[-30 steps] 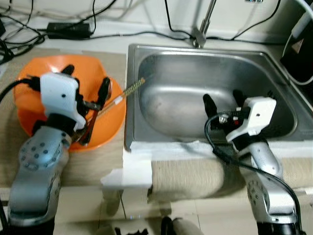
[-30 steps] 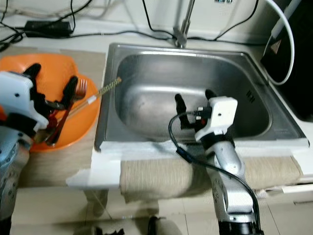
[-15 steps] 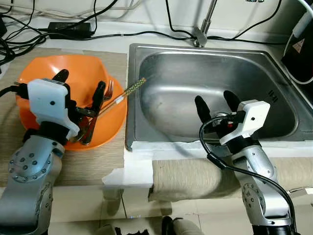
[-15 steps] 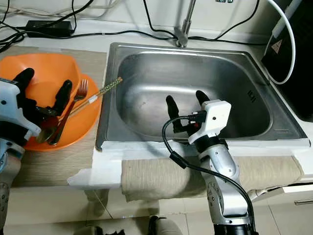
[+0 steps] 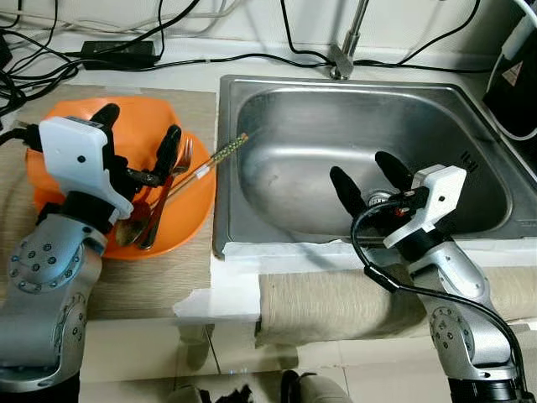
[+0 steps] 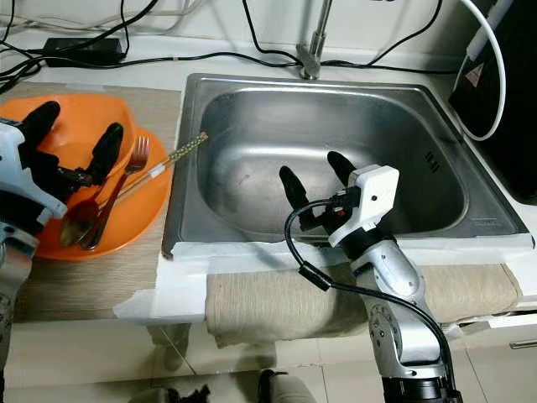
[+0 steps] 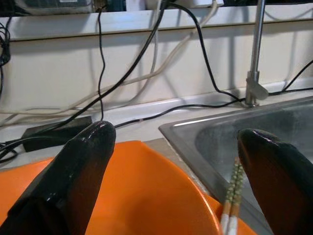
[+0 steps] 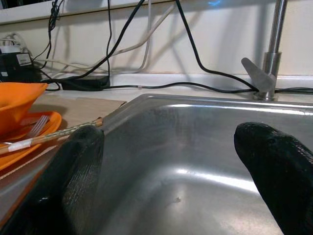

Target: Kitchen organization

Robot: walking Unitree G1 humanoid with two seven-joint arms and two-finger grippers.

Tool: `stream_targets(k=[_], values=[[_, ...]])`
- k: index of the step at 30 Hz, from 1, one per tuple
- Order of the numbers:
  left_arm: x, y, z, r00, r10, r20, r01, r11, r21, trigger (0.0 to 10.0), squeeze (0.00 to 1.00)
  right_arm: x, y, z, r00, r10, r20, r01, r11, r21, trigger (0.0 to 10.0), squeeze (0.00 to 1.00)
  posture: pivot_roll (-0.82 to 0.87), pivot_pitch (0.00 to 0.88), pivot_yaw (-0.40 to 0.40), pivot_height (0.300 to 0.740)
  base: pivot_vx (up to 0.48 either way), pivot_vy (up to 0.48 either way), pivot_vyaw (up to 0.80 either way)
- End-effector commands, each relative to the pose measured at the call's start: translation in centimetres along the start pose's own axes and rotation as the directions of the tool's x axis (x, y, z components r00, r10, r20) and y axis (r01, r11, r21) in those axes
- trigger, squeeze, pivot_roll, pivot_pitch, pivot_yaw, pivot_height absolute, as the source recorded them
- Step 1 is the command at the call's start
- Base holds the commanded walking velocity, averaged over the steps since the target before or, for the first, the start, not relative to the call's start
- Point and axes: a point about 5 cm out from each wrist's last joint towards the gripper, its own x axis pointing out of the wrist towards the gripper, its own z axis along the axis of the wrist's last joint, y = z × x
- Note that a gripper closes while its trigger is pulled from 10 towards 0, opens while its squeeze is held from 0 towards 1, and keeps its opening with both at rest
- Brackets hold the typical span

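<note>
An orange bowl (image 6: 84,105) sits beside an orange plate (image 5: 191,208) on the wooden counter left of the steel sink (image 5: 436,126). A fork (image 6: 134,161), a spoon (image 6: 74,222) and a pair of chopsticks (image 5: 220,157) lie on the plate, and the chopstick tips reach over the sink rim. My left gripper (image 5: 139,124) hovers open over the bowl and utensils, holding nothing. Over the front of the basin my right gripper (image 5: 359,166) is open and empty. In the left wrist view the fingers (image 7: 83,156) frame the bowl (image 7: 146,196) and chopsticks (image 7: 234,191).
A faucet (image 5: 344,59) stands behind the sink. Cables and a black power brick (image 5: 117,52) run along the back wall. A dark appliance (image 5: 516,84) sits at the right. White padding (image 5: 235,277) and a beige towel (image 5: 336,302) cover the counter's front edge.
My right gripper has drifted a little to the left over the basin, still open. The left gripper has pulled back slightly above the bowl. The utensils lie as before.
</note>
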Motion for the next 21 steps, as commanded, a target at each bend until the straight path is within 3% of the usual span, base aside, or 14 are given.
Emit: stream_targets(k=[1, 8, 14, 17, 18, 21], values=[[0.0, -0.4, 0.1, 0.999, -0.035, -0.009, 0.035, 0.999, 0.012, 10.0, 0.0, 0.2, -0.2, 0.0, 1.0, 0.001, 0.005, -0.001, 1.0, -0.003, 10.0, 0.0, -0.09, 0.118, -0.049, 0.74, 0.0, 0.0, 0.0], [-0.7, 0.5, 0.0, 0.998, -0.054, -0.023, 0.055, 0.998, 0.04, 10.0, 0.0, 1.2, 0.9, 0.1, 0.999, 0.047, 0.006, -0.047, 0.999, 0.02, 10.0, 0.0, -0.07, 0.13, -0.076, 0.74, 0.0, 0.0, 0.0], [-1.8, 1.1, 1.6, 0.994, -0.109, -0.004, 0.109, 0.994, 0.01, 10.0, 0.0, 1.3, 1.4, -0.1, 0.99, 0.136, -0.022, -0.135, 0.99, 0.033, 10.0, 0.0, -0.05, 0.129, -0.094, 0.74, 0.0, 0.0, 0.0], [-2.3, 1.6, 1.7, 0.988, -0.148, -0.048, 0.149, 0.988, 0.027, 10.0, 0.0, 1.4, 1.7, -0.2, 0.978, 0.202, -0.044, -0.201, 0.979, 0.028, 10.0, 0.0, -0.05, 0.129, -0.096, 0.74, 0.0, 0.0, 0.0], [-2.8, 2.2, 1.1, 0.981, -0.165, -0.103, 0.17, 0.985, 0.033, 10.0, 0.0, 1.4, 1.7, -0.3, 0.976, 0.214, -0.05, -0.213, 0.977, 0.026, 10.0, 0.0, -0.06, 0.128, -0.099, 0.74, 0.0, 0.0, 0.0], [-3.2, 3.1, 0.7, 0.977, -0.151, -0.153, 0.16, 0.986, 0.05, 10.0, 0.0, 1.3, 1.7, -0.3, 0.975, 0.216, -0.053, -0.215, 0.976, 0.028, 10.0, 0.0, -0.06, 0.128, -0.102, 0.74, 0.0, 0.0, 0.0]])
